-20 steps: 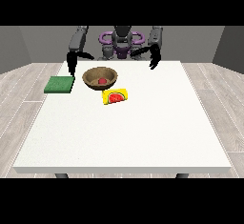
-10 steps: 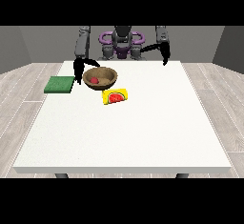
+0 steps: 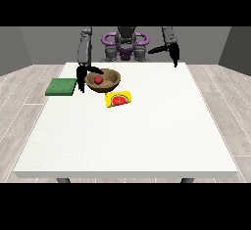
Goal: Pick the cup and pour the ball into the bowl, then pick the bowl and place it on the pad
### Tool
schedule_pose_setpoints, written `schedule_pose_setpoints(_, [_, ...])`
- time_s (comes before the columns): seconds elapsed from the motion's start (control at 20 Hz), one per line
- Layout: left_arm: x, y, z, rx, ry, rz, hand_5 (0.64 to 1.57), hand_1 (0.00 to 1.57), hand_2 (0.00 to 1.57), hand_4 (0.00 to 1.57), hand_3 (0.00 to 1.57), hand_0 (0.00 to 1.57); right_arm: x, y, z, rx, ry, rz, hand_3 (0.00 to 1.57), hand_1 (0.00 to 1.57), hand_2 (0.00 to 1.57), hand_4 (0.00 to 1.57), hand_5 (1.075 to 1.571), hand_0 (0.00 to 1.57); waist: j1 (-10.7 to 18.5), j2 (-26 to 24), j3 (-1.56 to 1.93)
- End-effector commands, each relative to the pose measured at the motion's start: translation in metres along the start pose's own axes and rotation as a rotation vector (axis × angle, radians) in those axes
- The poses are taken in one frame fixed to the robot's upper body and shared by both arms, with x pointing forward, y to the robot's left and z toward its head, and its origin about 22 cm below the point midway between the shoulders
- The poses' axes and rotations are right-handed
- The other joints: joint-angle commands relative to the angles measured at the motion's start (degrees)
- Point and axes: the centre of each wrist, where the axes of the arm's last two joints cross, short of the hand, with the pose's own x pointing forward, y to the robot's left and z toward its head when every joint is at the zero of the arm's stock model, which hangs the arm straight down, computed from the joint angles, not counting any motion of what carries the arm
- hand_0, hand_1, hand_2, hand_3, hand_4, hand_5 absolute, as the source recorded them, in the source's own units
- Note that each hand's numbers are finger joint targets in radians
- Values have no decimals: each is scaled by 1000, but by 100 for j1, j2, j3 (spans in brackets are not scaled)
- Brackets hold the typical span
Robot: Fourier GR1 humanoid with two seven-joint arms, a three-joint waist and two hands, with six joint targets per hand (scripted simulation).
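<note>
Ball point(image 3: 98, 80) is already in the bowl point(image 3: 110, 76), so I read the pour as done and the bowl pickup as next. Bowl sits far-left on the table point(image 3: 147, 136), green pad point(image 3: 61, 86) at its 9 o'clock, yellow cup point(image 3: 118, 99) on its side at 5 o'clock. Hand at view's left point(image 3: 82, 73) is at the bowl's 9 o'clock rim, fingers spread wide, not closed. Hand at view's right point(image 3: 172, 52) hangs clear; its fingers I can't tell. Bowl looks rigid, probably light and smooth: I'd pinch the rim and keep it level.
</note>
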Motion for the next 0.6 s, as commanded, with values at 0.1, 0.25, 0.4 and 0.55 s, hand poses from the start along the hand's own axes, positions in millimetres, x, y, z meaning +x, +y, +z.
schedule_pose_setpoints(0.1, [-5,18,3,26,-32,1,1565,0,0,0,0,0,-16,19,4,-18,69,-40,0,0,0,395,1570,0,-84,148,-1])
schedule_pose_setpoints(0.25, [25,2,-12,-33,-109,13,1571,0,0,80,0,0,-33,-18,27,-226,195,97,0,1453,1571,468,1512,1453,293,567,2])
schedule_pose_setpoints(0.4, [24,-6,-11,-58,-111,28,1557,0,0,519,0,0,-32,-32,33,-250,200,381,1506,1571,1571,893,1526,1571,544,567,-28])
schedule_pose_setpoints(0.55, [29,-5,-17,-77,-109,38,1531,0,0,655,0,0,-34,-34,38,-281,200,535,1562,1571,1571,938,1558,1571,636,402,-31])
